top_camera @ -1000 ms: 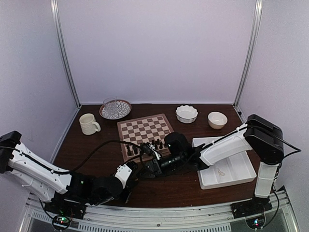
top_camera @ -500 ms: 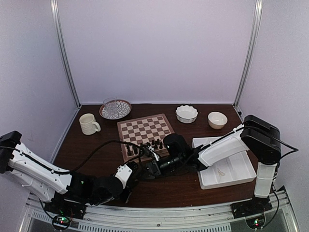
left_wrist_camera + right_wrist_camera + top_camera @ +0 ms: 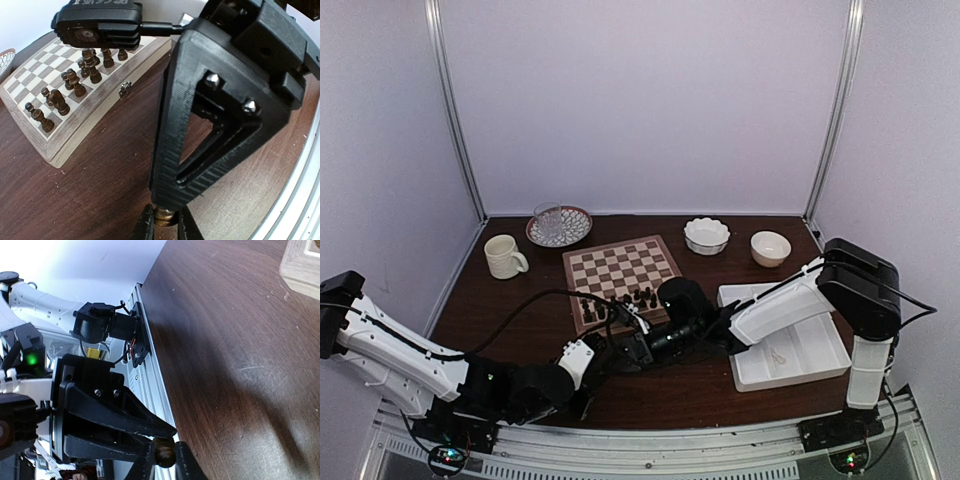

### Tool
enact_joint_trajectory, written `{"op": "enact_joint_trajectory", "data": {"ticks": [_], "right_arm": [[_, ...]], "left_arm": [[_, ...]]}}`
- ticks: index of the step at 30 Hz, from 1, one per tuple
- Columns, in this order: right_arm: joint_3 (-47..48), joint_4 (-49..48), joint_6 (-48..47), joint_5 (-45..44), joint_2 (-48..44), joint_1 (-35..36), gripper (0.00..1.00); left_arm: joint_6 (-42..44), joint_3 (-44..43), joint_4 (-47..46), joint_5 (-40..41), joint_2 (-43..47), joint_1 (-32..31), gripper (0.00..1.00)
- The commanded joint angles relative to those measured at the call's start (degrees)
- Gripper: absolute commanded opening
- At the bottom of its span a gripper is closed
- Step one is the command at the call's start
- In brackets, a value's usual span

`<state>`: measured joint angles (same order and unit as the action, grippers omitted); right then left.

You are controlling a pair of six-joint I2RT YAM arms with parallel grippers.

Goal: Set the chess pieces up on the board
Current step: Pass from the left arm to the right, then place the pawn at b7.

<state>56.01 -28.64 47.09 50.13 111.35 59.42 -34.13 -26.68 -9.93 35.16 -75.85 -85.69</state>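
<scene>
The chess piece (image 3: 163,216) in the left tool (image 3: 164,229) was cut off below (the right tool (image 3: 167,197) hid its top, and that tool's hold was unclear).

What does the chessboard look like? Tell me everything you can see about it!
The chessboard is a square of cream and brown checks with a pale wooden border. It is thick like a folding case, with a small metal clasp on its near edge. It lies flat on the dark table. Dark pieces stand upright in its two nearest rows.
</scene>
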Motion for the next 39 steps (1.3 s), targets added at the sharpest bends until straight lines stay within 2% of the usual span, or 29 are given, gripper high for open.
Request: {"op": "enact_joint_trajectory", "data": {"ticks": [1, 3, 4, 11, 13, 15, 17, 20, 24, 27, 32, 35, 39], "right_arm": [[1.43, -2.03, 0.19, 1.01, 0.66, 0.43, 0.08], [1.34, -2.03, 0.05, 1.01, 0.50, 0.37, 0.00], [1.30, -1.95, -0.04, 0.88, 0.21, 0.35, 0.00], [-0.03, 5.75, -6.95, -4.04, -5.22, -1.85, 0.00], [-0.54, 9.85, -10.15, -7.41, -8.06, -3.04, 0.00], [-0.80, 15.73, -14.36, -12.46, -11.48, -4.09, 0.00], [-0.46, 22.54, -19.12, -19.58, -15.17, -4.80, 0.00], [1.12, 31.16, -25.17, -30.50, -19.53, -5.50, 0.00], [4.42, 37.96, -28.89, -37.77, -21.28, -7.93, 0.00], [8.02, 42.57, -30.56, -43.18, -20.99, -8.81, 0.00], [19.00, 51.94, -34.08, -53.21, -16.85, -9.14, 0.00], [25.31, 56.19, -36.68, -58.52, -12.79, -9.24, 0.00], [30.12, 58.80, -39.16, -62.67, -7.85, -9.36, 0.00]], "left_arm": [[0.78, 0.14, -2.92, 0.18, 0.63, 0.21, 0.00], [0.49, 0.13, -2.47, 0.46, 0.77, 0.24, 0.00], [0.13, 0.18, -2.20, 0.78, 0.91, 0.19, 0.00], [-2.25, 0.81, 1.15, 1.09, 4.67, 0.23, 0.39], [-2.52, 0.12, 4.07, 0.62, 6.82, 0.20, 0.49], [-2.52, -1.68, 8.59, 0.21, 9.26, 0.26, 0.54], [-2.29, -3.96, 14.62, 0.11, 11.95, 0.61, 0.58], [-2.61, -7.49, 23.13, -2.70, 16.10, 4.82, 0.60], [-3.15, -13.94, 35.53, -4.36, 19.91, 11.91, 0.60], [-0.61, -18.75, 39.98, -4.68, 21.85, 16.52, 0.63], [1.41, -22.53, 39.20, -7.77, 21.40, 28.22, 0.66], [0.94, -19.86, 32.69, -9.81, 19.35, 35.78, 0.68], [1.19, -17.85, 26.67, -10.16, 14.26, 42.09, 0.70]]}}
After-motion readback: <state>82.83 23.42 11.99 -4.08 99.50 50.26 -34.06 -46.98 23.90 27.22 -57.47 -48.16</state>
